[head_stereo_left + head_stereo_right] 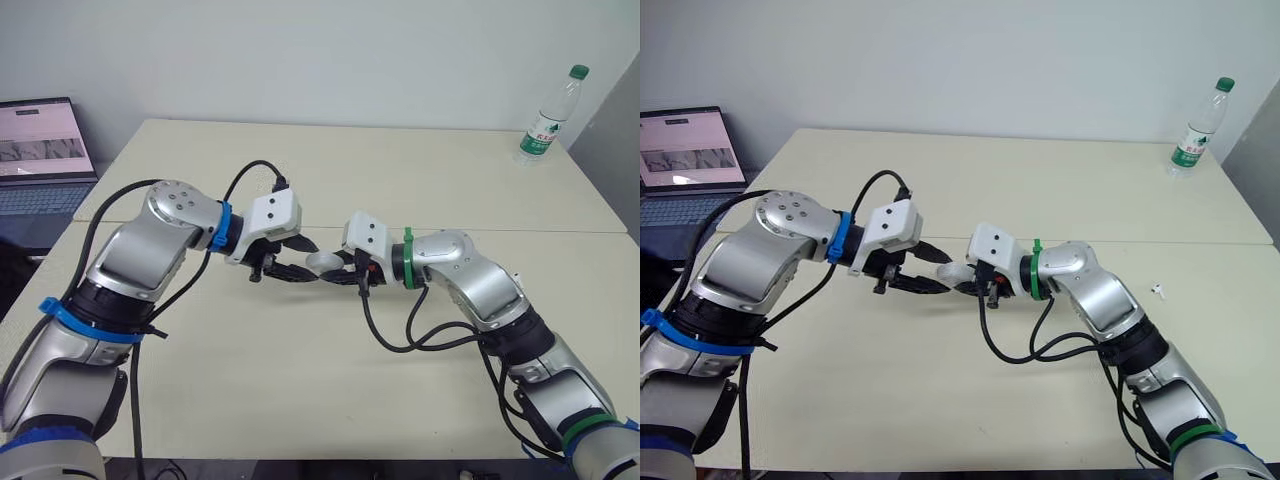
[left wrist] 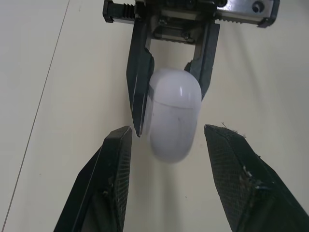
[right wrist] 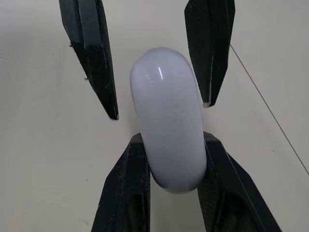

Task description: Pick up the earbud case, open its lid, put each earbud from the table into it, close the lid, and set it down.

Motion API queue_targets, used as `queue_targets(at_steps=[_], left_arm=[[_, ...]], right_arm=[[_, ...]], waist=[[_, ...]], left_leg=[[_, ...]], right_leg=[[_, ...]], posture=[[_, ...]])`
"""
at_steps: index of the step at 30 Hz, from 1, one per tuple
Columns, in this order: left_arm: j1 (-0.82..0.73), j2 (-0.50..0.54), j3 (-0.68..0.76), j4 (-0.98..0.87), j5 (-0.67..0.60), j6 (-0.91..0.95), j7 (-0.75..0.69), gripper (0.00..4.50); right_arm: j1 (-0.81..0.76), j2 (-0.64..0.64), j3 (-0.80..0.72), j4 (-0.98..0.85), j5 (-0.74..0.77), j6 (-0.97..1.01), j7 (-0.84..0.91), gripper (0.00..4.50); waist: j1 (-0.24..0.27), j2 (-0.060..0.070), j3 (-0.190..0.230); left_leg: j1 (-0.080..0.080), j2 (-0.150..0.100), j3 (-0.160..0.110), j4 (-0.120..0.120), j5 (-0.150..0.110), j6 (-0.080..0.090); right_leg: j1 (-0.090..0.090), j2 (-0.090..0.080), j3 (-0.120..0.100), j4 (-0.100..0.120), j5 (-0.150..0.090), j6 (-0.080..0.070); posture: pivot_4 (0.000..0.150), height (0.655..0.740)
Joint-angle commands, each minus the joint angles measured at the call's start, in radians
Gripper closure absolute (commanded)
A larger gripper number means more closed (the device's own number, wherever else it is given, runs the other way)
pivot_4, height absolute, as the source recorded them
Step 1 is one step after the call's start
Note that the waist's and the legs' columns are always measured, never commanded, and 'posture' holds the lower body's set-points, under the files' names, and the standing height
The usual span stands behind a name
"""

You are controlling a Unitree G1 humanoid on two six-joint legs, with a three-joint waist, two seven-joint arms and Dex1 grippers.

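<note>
Clamping is being done by the right gripper (image 3: 173, 145): its jaws are being pressed onto both sides of the earbud case (image 2: 175, 104), which is being held low over the table (image 1: 300, 380), between the two grippers. The left gripper (image 2: 169, 135) is being held apart, one finger to each side of the case's free end, neither seen touching it.

The lid is being kept shut. A faint seam is showing across the case, but which end is the lid cannot be told for sure.

Step in hand, as judged: the lid is being lined up for opening. For this to be done well, the right clamp should be kept firm on the body alone, not across the seam, or the lid is being pinned shut. A left fingertip should be hooked at the seam and levered, not squeezed, since the smooth rounded shell is likely to slip.

Nothing inside the case is being shown while it is shut. One earbud (image 1: 1157, 290) is lying on the table well apart from the jaws, out beyond the right arm. A bottle (image 1: 550, 115) and a laptop (image 1: 40, 150) are sitting far from both jaws.
</note>
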State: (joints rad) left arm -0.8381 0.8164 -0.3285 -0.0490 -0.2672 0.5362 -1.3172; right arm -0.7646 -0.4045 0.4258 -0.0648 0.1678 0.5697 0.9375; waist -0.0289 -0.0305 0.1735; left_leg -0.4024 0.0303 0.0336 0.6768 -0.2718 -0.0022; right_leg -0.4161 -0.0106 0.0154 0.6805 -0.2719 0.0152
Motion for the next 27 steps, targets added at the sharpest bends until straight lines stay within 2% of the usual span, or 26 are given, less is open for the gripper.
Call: queue_targets(at_steps=[1, 6, 7, 8, 13, 24, 25, 26, 27], left_arm=[[-0.017, -0.011, 0.013, -0.008, 0.031, -0.031, 0.013, 2.06], [-0.021, -0.020, 0.019, 0.004, 0.052, -0.045, 0.006, 2.06], [-0.021, -0.021, 0.021, 0.006, 0.055, -0.048, 0.005, 2.34], [-0.020, -0.023, 0.024, 0.007, 0.055, -0.050, 0.006, 2.44], [-0.018, -0.031, 0.033, 0.000, 0.046, -0.042, -0.004, 3.71], [-0.004, -0.026, 0.035, 0.006, 0.054, -0.026, -0.006, 3.71], [0.000, -0.026, 0.042, 0.006, 0.045, -0.016, -0.006, 3.71], [0.005, -0.024, 0.050, 0.005, 0.033, -0.007, -0.011, 3.71], [0.011, -0.022, 0.058, 0.004, 0.022, 0.005, -0.012, 3.71]], right_arm=[[-0.031, 0.010, -0.007, -0.031, -0.003, -0.006, 0.011, 3.55], [-0.031, 0.013, -0.011, -0.030, -0.008, -0.001, 0.015, 3.55], [-0.031, 0.014, -0.012, -0.031, -0.009, 0.000, 0.016, 3.55], [-0.030, 0.015, -0.013, -0.032, -0.009, 0.003, 0.016, 3.55], [-0.031, 0.022, -0.020, -0.035, -0.010, 0.014, 0.017, 3.55], [-0.033, 0.022, -0.033, -0.041, -0.006, 0.023, 0.032, 3.55], [-0.029, 0.017, -0.036, -0.047, 0.004, 0.026, 0.044, 2.94], [-0.026, 0.010, -0.044, -0.056, 0.019, 0.038, 0.058, 2.76], [-0.025, 0.004, -0.055, -0.065, 0.033, 0.050, 0.067, 2.38]], waist=[[0.000, 0.000, 0.000], [0.000, 0.000, 0.000], [0.000, 0.000, 0.000], [0.000, 0.000, 0.000], [0.000, 0.000, 0.000], [0.000, 0.000, 0.000], [0.000, 0.000, 0.000], [0.000, 0.000, 0.000], [0.000, 0.000, 0.000]], left_leg=[[0.000, 0.000, 0.000, 0.000, 0.000, 0.000], [0.000, 0.000, 0.000, 0.000, 0.000, 0.000], [0.000, 0.000, 0.000, 0.000, 0.000, 0.000], [0.000, 0.000, 0.000, 0.000, 0.000, 0.000], [0.000, 0.000, 0.000, 0.000, 0.000, 0.000], [0.000, 0.000, 0.000, 0.000, 0.000, 0.000], [0.000, 0.000, 0.000, 0.000, 0.000, 0.000], [0.000, 0.000, 0.000, 0.000, 0.000, 0.000], [0.000, 0.000, 0.000, 0.000, 0.000, 0.000]], right_leg=[[0.000, 0.000, 0.000, 0.000, 0.000, 0.000], [0.000, 0.000, 0.000, 0.000, 0.000, 0.000], [0.000, 0.000, 0.000, 0.000, 0.000, 0.000], [0.000, 0.000, 0.000, 0.000, 0.000, 0.000], [0.000, 0.000, 0.000, 0.000, 0.000, 0.000], [0.000, 0.000, 0.000, 0.000, 0.000, 0.000], [0.000, 0.000, 0.000, 0.000, 0.000, 0.000], [0.000, 0.000, 0.000, 0.001, 0.000, 0.000], [0.000, 0.000, 0.000, 0.001, 0.000, 0.000]], posture=[[0.150, 0.7400], [0.150, 0.7400], [0.150, 0.7400], [0.150, 0.7400], [0.150, 0.7400], [0.150, 0.7400], [0.150, 0.7400], [0.150, 0.7400], [0.150, 0.7400]])
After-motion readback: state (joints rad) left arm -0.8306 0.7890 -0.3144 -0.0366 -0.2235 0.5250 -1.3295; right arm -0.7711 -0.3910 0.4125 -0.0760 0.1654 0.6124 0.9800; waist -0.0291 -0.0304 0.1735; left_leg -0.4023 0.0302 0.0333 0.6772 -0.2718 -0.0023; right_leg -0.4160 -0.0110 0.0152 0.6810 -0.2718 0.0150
